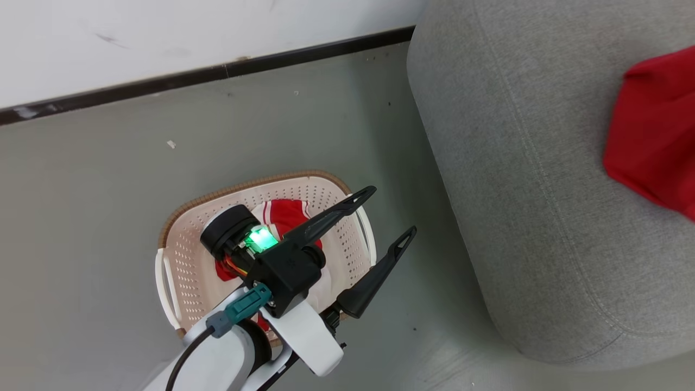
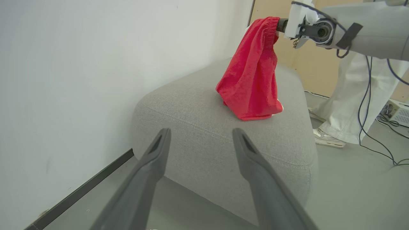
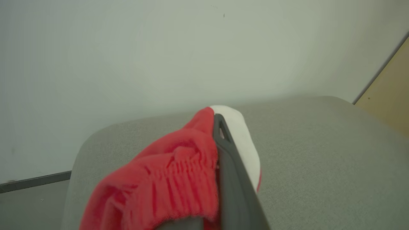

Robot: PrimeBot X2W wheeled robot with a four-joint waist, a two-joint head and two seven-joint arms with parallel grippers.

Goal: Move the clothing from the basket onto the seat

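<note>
Basket check: cream-white perforated plastic laundry basket (image 1: 184,255) with brown woven-look rim sits on the grey floor (image 1: 108,190), left of the seat, holding one crumpled red garment with white stripes (image 1: 288,214). Left gripper (image 1: 390,212) hovers over the basket's right side, fingers spread wide, empty. Right gripper (image 3: 217,127) is clamped on a second red garment (image 2: 252,80), whose lower folds rest on the large grey fabric seat cushion (image 1: 516,190). White wall (image 1: 163,32) with dark skirting (image 1: 217,70) runs behind. Person's white-trousered legs (image 2: 348,105) stand beyond.
</note>
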